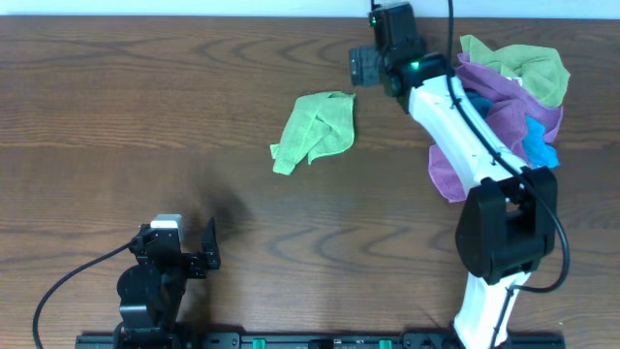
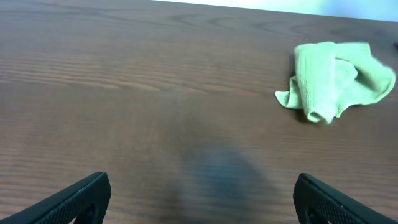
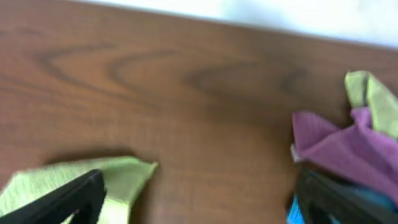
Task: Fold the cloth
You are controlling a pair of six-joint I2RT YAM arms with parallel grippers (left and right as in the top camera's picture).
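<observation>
A crumpled green cloth [image 1: 315, 129] lay on the wooden table [image 1: 145, 116] near the right gripper [image 3: 199, 190], whose fingers stood apart and empty, as did those of the far-off left gripper [image 2: 202, 196].

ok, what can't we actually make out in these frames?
- Cloth pile, overhead: the right arm lies across it, so the cloths can't be counted.
- Green cloth, right wrist: blurred, cut off by the bottom edge, partly behind a finger.
- Left gripper, left wrist: only the finger ends show; the rest is below the bottom edge.
</observation>
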